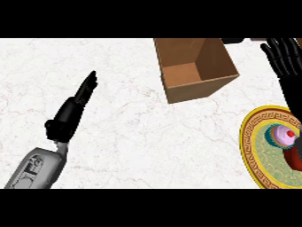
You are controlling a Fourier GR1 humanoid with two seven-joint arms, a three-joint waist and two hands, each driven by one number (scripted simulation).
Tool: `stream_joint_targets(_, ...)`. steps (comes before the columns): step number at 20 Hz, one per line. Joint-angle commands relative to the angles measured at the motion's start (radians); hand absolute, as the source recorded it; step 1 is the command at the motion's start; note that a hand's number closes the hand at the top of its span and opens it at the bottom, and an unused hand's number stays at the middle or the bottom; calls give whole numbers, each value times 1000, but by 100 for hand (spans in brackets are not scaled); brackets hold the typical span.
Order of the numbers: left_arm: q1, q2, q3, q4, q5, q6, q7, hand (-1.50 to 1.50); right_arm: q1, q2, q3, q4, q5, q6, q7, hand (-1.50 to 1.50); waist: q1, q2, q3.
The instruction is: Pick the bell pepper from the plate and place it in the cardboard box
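Observation:
A gold-rimmed plate (248,133) lies at the right edge of the marble counter. On it, a dark red shape that looks like the bell pepper (295,162) is partly hidden by my right forearm. An open cardboard box (201,91) stands at the back, left of the plate, with nothing inside. My right hand (284,55) is beyond the plate and right of the box, fingers spread and holding nothing. My left hand (76,103) stretches flat over the counter at the left, fingers straight, far from both plate and box.
A pink-frosted cupcake (284,135) sits on the plate just behind the red shape. A brown edge shows at the counter's far corners. Bare marble (153,146) spreads between my left hand and the plate.

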Motion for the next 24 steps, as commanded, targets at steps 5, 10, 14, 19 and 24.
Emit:
stream_joint_targets(5, 103, -11, 177, -30, 112, 119, 59, 0, 294, -54, -394, 176, -115, -227, 57, 150, -110, -54, 17)
stream_joint_targets(10, 125, -31, 215, -72, 177, 134, 128, 0, 504, -147, -507, 377, 21, -351, 72, -150, -67, -43, 14)
stream_joint_targets(14, 146, -16, 206, -197, 208, 124, 242, 0, 668, -203, -597, 309, 16, -241, -114, -150, -25, -44, 11)
stream_joint_targets(19, 122, -16, 202, -212, 194, 141, 282, 0, 773, -356, -563, 242, 76, -89, 2, -150, -18, -39, 8)
stream_joint_targets(24, 176, -11, 200, -230, 183, 132, 249, 0, 878, -516, -511, 121, 46, 154, 181, -150, -19, -41, 4)
